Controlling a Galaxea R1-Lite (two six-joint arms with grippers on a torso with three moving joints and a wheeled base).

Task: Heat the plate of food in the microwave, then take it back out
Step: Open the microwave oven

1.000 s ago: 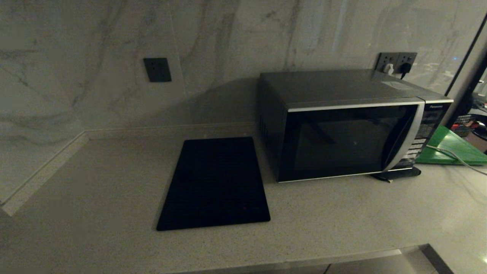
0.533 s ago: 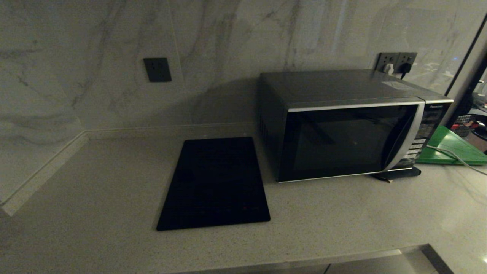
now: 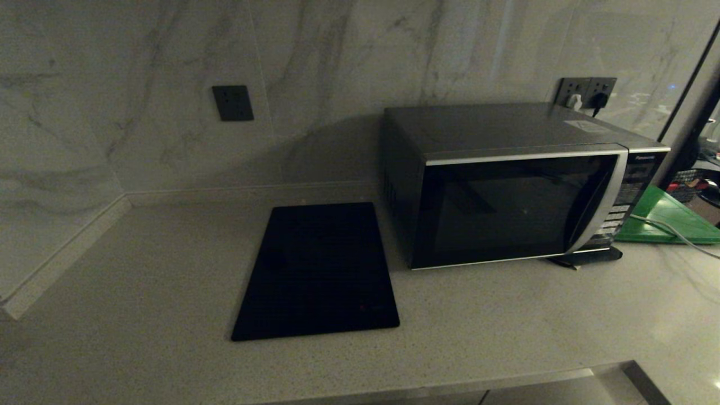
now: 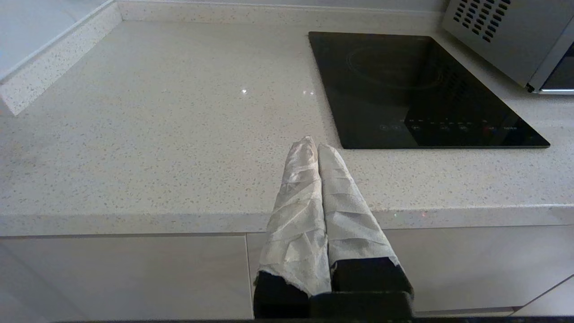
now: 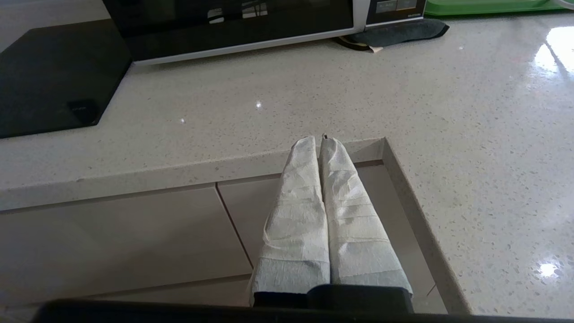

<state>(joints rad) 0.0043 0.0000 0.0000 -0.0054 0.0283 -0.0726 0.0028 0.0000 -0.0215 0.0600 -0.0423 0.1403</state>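
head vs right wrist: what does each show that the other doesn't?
Head only: the microwave's top, a wall socket and the plugged outlets behind it.

Right wrist only: the right pincer, shut and empty, hovering by the counter's front edge, and the cabinet fronts below.

Both: the microwave with its door closed, the black cooktop, the green board, the counter. Neither shows a plate.

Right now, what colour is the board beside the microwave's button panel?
Green board; head view shows it best.
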